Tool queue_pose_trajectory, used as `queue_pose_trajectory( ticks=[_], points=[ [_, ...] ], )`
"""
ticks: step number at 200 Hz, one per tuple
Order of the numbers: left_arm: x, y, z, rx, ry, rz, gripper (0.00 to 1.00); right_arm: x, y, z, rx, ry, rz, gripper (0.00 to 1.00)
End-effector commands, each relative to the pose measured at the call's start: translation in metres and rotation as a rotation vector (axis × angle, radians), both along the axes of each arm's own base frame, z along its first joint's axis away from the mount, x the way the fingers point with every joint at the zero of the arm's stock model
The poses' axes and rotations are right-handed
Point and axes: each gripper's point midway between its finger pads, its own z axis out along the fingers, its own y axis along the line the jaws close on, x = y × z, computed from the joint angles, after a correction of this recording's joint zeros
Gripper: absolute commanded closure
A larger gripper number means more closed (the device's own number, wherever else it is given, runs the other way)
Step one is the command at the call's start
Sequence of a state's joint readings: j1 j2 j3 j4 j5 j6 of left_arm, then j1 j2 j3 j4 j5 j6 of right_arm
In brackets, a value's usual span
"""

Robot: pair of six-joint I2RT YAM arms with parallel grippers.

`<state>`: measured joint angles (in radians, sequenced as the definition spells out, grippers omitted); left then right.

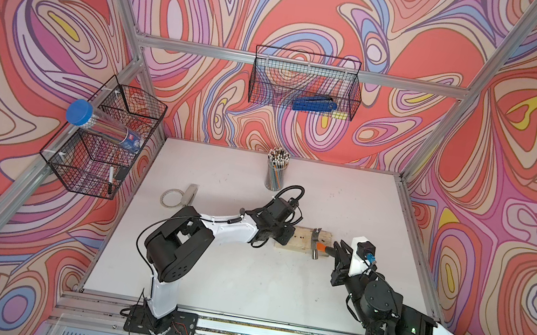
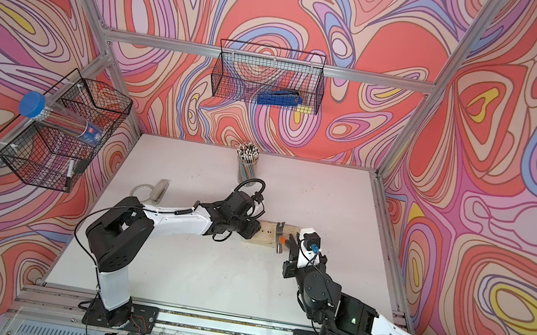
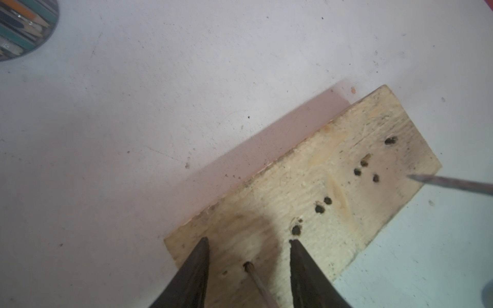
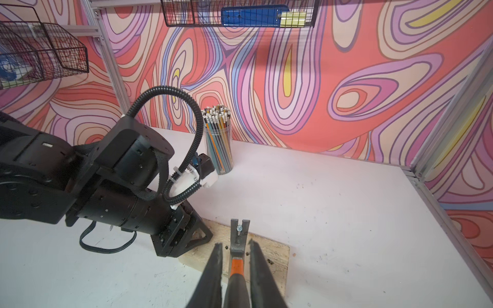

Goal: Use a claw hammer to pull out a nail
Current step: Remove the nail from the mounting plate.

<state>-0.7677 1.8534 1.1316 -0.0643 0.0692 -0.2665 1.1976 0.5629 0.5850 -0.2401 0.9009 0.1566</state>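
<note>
Right gripper (image 4: 235, 243) had the claw hammer (image 4: 236, 266) clamped by its handle, claw straight ahead round the nail (image 4: 239, 228) (left gripper (image 3: 249, 240) sat jaws apart).

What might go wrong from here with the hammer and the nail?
1. The nail sits only in the claw slot of the hammer held by the right gripper; its tip looks clear of the board, so it may drop out when the hammer moves.
2. The left gripper is open over the board with what looks like another nail between its jaws; closing or shifting could bend or knock it.
</note>
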Motion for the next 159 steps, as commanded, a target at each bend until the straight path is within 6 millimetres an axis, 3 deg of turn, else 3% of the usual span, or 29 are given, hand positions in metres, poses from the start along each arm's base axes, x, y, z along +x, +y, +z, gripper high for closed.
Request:
queue_pose_trajectory(
  ticks=[1, 53, 81, 159],
  points=[
    [-0.056, 0.067, -0.064, 0.287, 0.273, 0.045, 0.48, 0.003, -0.004, 0.024, 0.014, 0.006, -0.051, 1.00],
    [-0.017, 0.024, 0.020, 0.129, 0.089, -0.021, 0.46, 0.013, 0.019, 0.030, -0.032, 0.111, -0.030, 1.00],
    [-0.014, 0.016, 0.054, 0.068, 0.025, -0.049, 0.45, 0.031, 0.034, 0.027, -0.026, 0.201, 0.010, 1.00],
    [-0.047, 0.060, 0.097, -0.079, -0.144, 0.021, 0.41, 0.078, 0.062, 0.058, 0.065, 0.366, 0.165, 1.00]
  ],
)
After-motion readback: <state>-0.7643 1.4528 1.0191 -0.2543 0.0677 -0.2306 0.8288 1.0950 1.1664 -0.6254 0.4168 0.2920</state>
